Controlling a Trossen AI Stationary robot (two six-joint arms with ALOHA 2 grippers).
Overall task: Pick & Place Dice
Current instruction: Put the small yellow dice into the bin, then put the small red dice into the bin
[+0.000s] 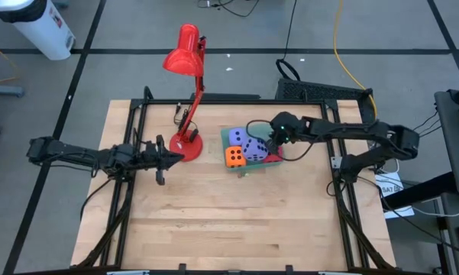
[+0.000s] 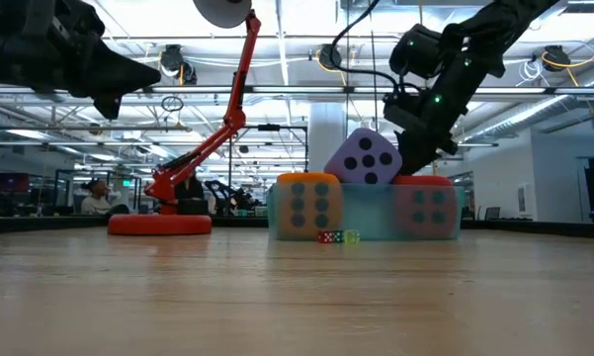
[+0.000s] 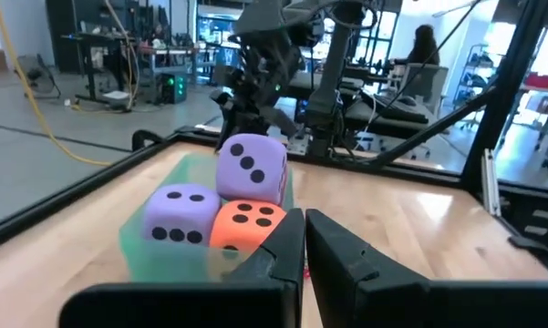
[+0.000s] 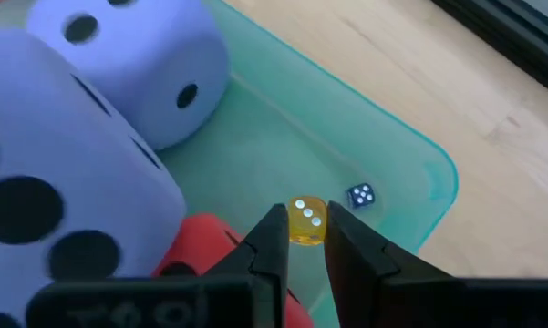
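Framed between the open fingertips of the right gripper (image 4: 302, 239) is a tiny yellow die (image 4: 305, 220), lying on the floor of the green tray (image 4: 410, 164), with a tiny blue die (image 4: 361, 195) lying on that floor just beside it, toward the tray's corner. Within the same tray, on the near side of the yellow die, the red die (image 4: 196, 246) shows only as an edge under the gripper, and the two lavender dice (image 4: 68, 182) stand against each other, one resting higher than the other. Seen from table height, the orange die (image 2: 309, 206) sits at the tray's front left, the red die (image 2: 424, 206) at its front right, and the upper lavender die (image 2: 364, 158) lies tilted on top between them, five pips facing out; three small coloured dice (image 2: 338, 236) lie on the table (image 2: 297, 297) just in front of the tray. From overhead, the tray sits just beside the base of the red desk lamp (image 1: 186, 84), on the lamp's right, and the right gripper (image 1: 273, 141) reaches down over the tray's far right part. On the lamp's other side, the left gripper (image 1: 173, 157) hangs close to the lamp base, well apart from the tray, its fingers (image 3: 274, 251) pressed together and holding nothing. Beyond the table, a person (image 2: 97, 196) sits in the room behind the lamp.
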